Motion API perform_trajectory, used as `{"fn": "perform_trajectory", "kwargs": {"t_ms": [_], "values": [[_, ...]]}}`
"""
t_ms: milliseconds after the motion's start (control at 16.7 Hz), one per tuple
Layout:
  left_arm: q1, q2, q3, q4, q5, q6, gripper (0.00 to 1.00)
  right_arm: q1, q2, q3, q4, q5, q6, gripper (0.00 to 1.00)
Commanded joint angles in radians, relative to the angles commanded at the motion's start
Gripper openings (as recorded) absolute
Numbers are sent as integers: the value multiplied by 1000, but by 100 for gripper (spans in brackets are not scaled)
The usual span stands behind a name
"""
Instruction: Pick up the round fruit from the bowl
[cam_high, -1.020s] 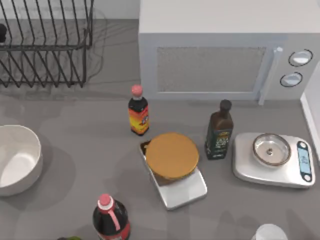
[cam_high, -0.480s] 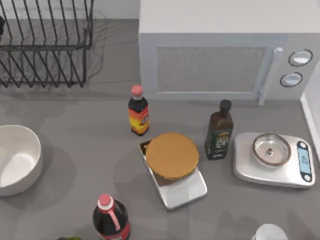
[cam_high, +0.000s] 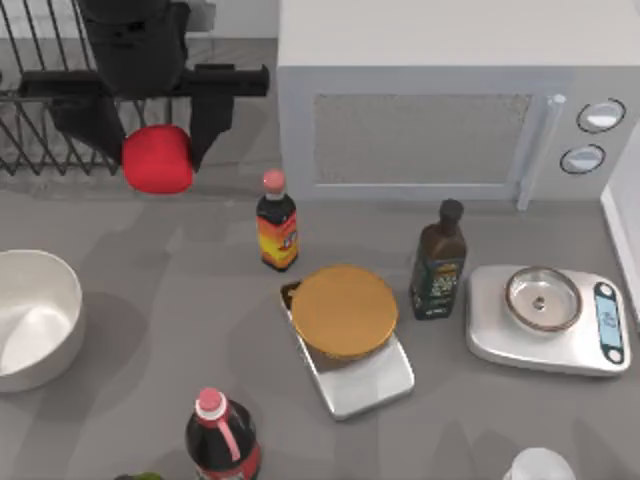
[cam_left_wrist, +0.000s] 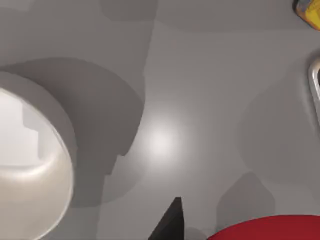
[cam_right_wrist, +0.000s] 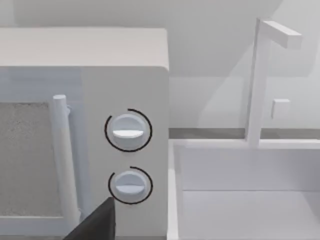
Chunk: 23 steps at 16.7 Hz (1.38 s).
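Note:
The round fruit (cam_high: 158, 162), a smooth bright-red ball, hangs high over the table's back left, in front of the wire rack. My left gripper (cam_high: 155, 148) is shut on it, one black finger on each side. The bowl (cam_high: 50, 300), wide, white and glossy, stands at the table's left edge with nothing inside. In the left wrist view the bowl (cam_left_wrist: 47, 170) lies far below, and the fruit's red top (cam_left_wrist: 270, 230) shows beside a black fingertip (cam_left_wrist: 170, 222). A dark piece of my right gripper (cam_right_wrist: 94, 224) shows facing the microwave's knobs.
A black wire dish rack (cam_high: 90, 110) stands back left and a white microwave (cam_high: 440, 110) fills the back. A sauce bottle (cam_high: 277, 225), a dark bottle (cam_high: 438, 262), an orange-topped scale (cam_high: 345, 315), a scale with a metal dish (cam_high: 545, 315) and a red-capped bottle (cam_high: 220, 435) stand about.
My left arm has come into the top view at the back left, holding the red fruit. The bowl and the other things have not moved.

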Motion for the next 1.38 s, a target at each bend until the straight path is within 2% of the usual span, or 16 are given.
{"fn": "perform_trajectory", "kwargs": {"t_ms": [240,600,840,1380], "values": [[-112,90,22,66,1,-112,0,0,0,0,0,0,0,100],[-112,92,5,74,2,-110,0,0,0,0,0,0,0,100],[-115,105,-109,155,8,-96,0,0,0,0,0,0,0,100],[-110,113,-366,458,2,-106,0,0,0,0,0,0,0,100]]}}
